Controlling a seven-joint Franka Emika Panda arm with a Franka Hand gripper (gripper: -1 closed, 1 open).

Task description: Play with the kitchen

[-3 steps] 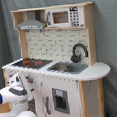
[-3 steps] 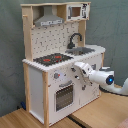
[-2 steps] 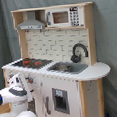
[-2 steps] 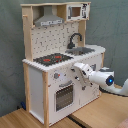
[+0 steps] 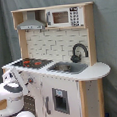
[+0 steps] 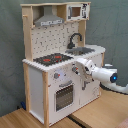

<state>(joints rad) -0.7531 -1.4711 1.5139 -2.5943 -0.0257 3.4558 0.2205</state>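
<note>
Presently the kitchen [image 6: 57, 65] stands upright on a wooden floor [image 6: 100, 112] against a grey backdrop, its long axis vertical. Its front, with oven door [image 6: 63, 96] and knobs [image 6: 56, 76], faces the arm. The gripper [image 6: 76, 66] sits at the front panel by the knob row, just below the hob [image 6: 51, 59]; it is released. Risk, as judged: the arm pressing too hard on the panel could shove or tip the tall, light unit backward. A misaligned approach could slip off a knob or catch the counter edge.
</note>
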